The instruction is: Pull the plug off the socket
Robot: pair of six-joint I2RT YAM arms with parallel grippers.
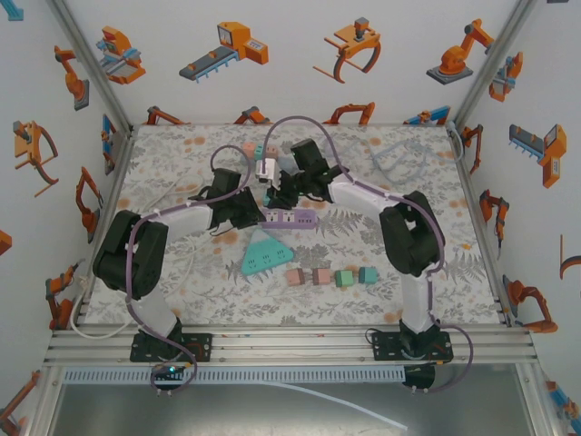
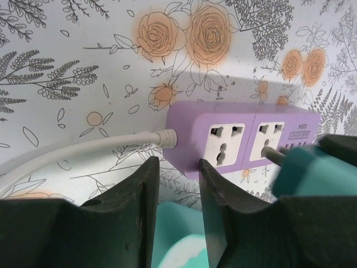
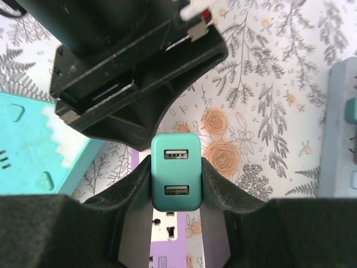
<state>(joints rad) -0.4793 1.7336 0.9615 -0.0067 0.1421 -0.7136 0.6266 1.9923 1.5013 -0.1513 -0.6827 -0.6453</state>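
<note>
At desk [image 1: 168, 173] centre, right claw [image 3: 176, 164] clamps teal plug [image 3: 175, 192], pins fully out of the socket [image 2: 268, 142], above purple strip [image 2: 189, 145]. Left claw [image 2: 177, 178] nearly shut, empty, by cord [image 2: 83, 149] end. Room behind right claw looks open; teal triangular strip [image 1: 263, 256] lies close alongside.

Teal plug [image 3: 175, 170] clear of purple socket [image 2: 187, 139]

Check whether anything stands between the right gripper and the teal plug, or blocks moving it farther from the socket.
Nothing visible does. The right gripper clamps the teal plug, whose pin is out of the socket, above the purple power strip. The left gripper is close beside the strip, seemingly off the pull-out line.
</note>
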